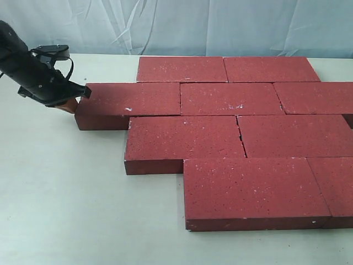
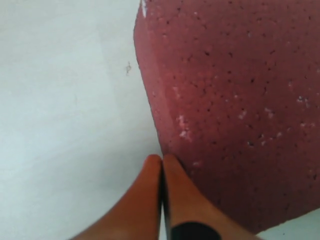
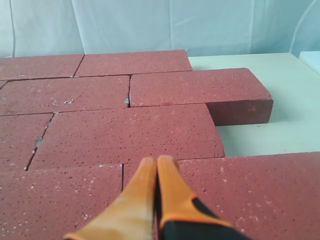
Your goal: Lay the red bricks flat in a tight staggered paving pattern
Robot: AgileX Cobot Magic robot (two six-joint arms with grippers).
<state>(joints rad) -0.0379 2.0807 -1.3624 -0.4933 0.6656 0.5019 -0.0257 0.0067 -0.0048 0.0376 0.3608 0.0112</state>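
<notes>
Several dark red bricks lie flat in four staggered rows on the pale table (image 1: 66, 193). The left brick of the second row (image 1: 132, 99) juts out furthest to the left. My left gripper (image 1: 74, 105) is shut and empty, its orange tips against that brick's left end. In the left wrist view the left gripper (image 2: 162, 159) touches the brick (image 2: 235, 100) at its lower corner edge. The right gripper (image 3: 157, 161) is shut and empty, well above the near-row brick (image 3: 240, 195) close to a seam. It is out of the exterior view.
A pale blue curtain (image 1: 165, 27) hangs behind the table. The front brick (image 1: 253, 187) lies near the table's front edge. In the right wrist view one brick (image 3: 200, 87) sticks out over bare table (image 3: 280, 130).
</notes>
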